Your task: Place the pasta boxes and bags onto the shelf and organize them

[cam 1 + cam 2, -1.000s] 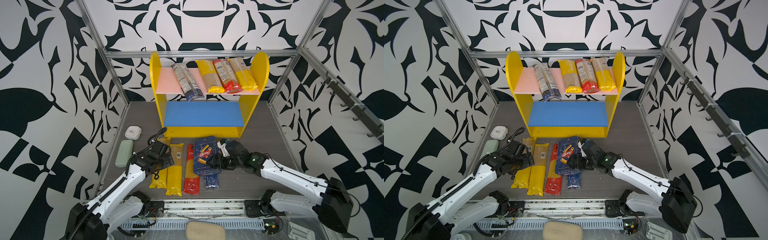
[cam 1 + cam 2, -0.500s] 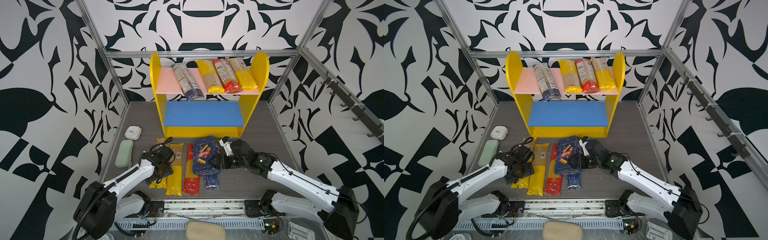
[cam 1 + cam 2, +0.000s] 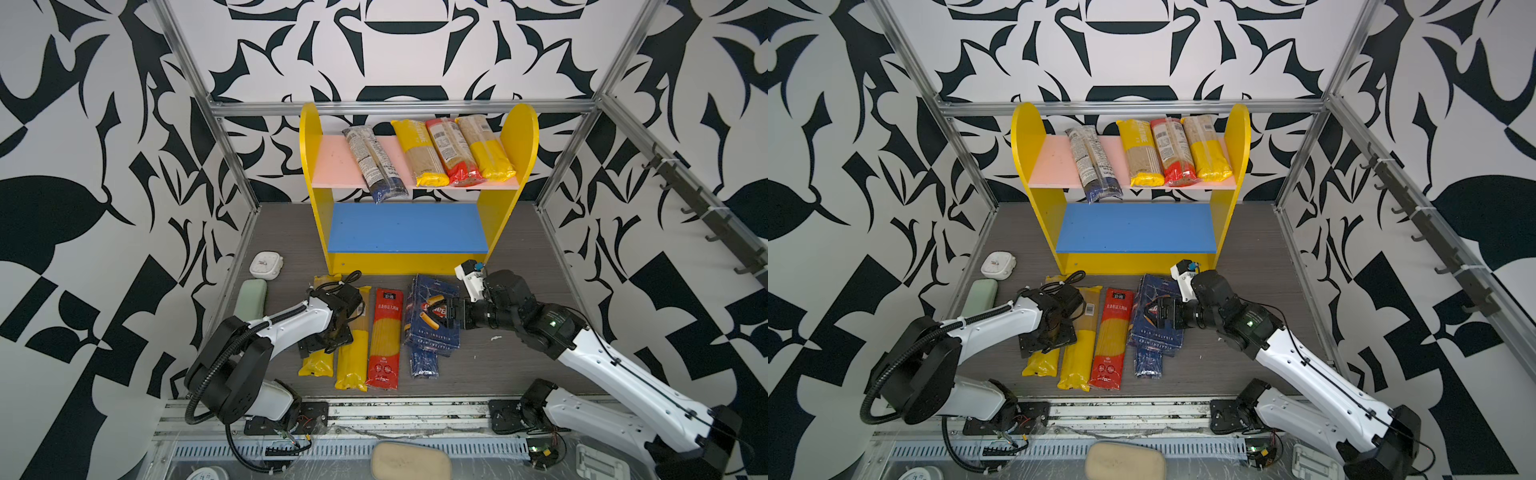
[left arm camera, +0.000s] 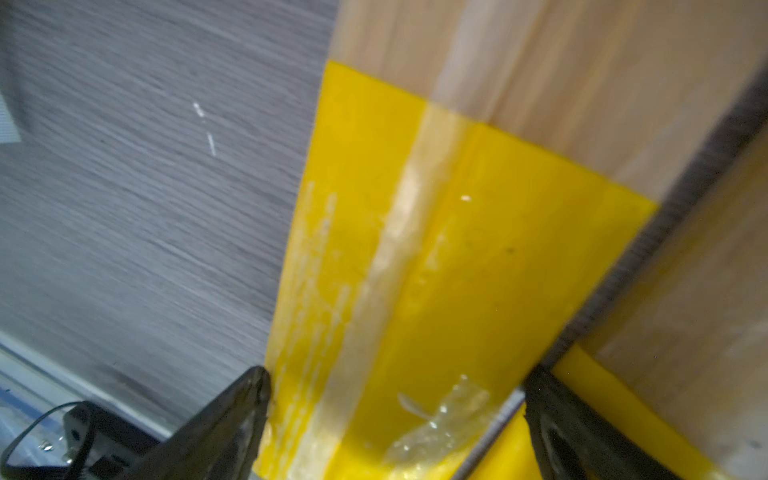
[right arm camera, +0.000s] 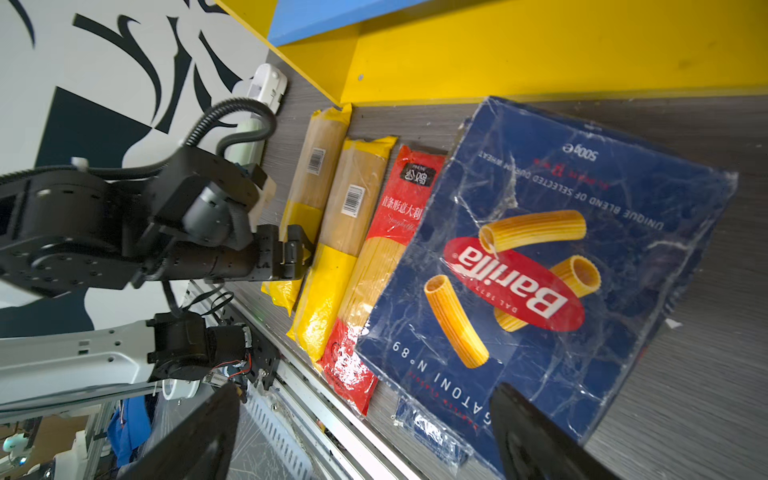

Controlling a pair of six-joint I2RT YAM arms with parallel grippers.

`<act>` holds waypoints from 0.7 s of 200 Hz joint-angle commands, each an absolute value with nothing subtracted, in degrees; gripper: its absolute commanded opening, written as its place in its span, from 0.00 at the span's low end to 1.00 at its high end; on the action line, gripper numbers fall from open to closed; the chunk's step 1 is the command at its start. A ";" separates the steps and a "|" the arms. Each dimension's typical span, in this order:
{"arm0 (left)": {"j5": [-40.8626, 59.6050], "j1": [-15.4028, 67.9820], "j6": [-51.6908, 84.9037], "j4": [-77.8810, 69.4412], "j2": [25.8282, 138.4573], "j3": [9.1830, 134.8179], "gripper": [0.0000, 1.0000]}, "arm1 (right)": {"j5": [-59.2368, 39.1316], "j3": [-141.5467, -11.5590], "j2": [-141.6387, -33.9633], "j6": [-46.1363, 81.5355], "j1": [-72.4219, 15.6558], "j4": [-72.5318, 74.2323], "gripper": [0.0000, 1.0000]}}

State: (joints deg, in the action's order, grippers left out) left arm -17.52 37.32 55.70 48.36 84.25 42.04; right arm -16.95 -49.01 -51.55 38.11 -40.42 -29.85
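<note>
While your left gripper (image 4: 397,386) and right gripper (image 5: 365,399) both stood apart, the left astride the outermost yellow bag (image 4: 436,249), you risked snagging the neighbouring bag (image 4: 698,311) on closing

Two-tier shelf (image 3: 309,166) upright at the back, yellow sides. Across its pink board (image 3: 332,162), four bags (image 3: 419,158) side by side. On floor in front, flat in a row: two yellow bags (image 3: 352,357), red bag (image 3: 384,336), blue rigatoni box (image 3: 430,336) atop narrow blue bag (image 3: 424,365).

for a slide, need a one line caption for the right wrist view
Right wrist view: open right end effector over the wrapped Barilla rigatoni box, three spaghetti bags alongside, near the shelf.
</note>
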 commanded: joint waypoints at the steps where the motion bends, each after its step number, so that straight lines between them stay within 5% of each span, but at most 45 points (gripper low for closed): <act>1: -11.20 39.45 57.94 37.94 90.46 36.89 0.96 | -16.90 -52.18 -49.70 35.79 -40.08 -33.16 0.96; 55: -11.84 44.39 63.26 31.04 92.19 32.35 0.94 | -16.42 -53.35 -47.23 36.86 -39.99 -36.92 0.96; 140: -26.29 51.67 70.55 50.44 77.04 37.57 0.99 | -13.45 -51.71 -46.85 37.64 -39.99 -37.23 0.98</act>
State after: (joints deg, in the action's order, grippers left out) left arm -27.55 51.00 68.60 42.54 80.93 38.48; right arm -15.14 -51.13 -46.54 37.47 -40.21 -38.06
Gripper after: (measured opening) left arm 0.992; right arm 0.972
